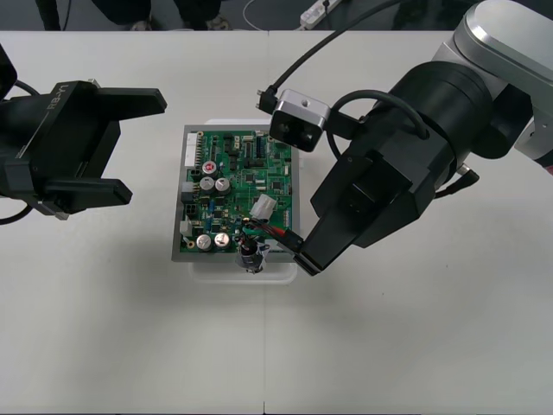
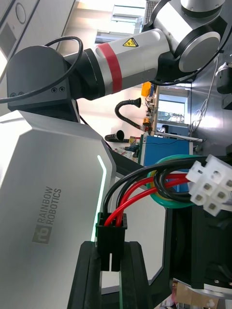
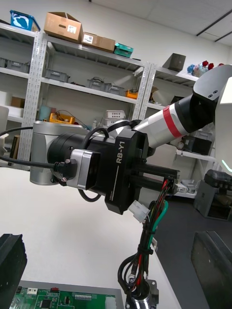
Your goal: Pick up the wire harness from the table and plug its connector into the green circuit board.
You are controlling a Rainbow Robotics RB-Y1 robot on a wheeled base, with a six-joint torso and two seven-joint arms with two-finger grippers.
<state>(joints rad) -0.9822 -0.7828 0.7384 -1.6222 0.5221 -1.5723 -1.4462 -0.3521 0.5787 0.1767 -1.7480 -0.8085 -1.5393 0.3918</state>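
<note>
The green circuit board [image 1: 233, 181] lies on its white base [image 1: 207, 270] at the table's middle. My right gripper [image 1: 301, 258] hangs over the board's near right corner, shut on the harness's small black plug [image 2: 111, 241]. Red and black wires [image 2: 145, 190] run from the plug past a white connector [image 1: 264, 207]. The round metal socket [image 1: 251, 257] dangles at the board's near edge. In the left wrist view the right gripper [image 3: 162, 181] holds the harness [image 3: 145, 251] above the board [image 3: 63, 297]. My left gripper [image 1: 130, 147] waits open, left of the board.
Bare table lies in front of the board and on both sides of it. A power strip [image 1: 313, 12] and cables lie on the dark floor beyond the far edge. The right arm's camera [image 1: 298, 117] juts over the board's far right corner.
</note>
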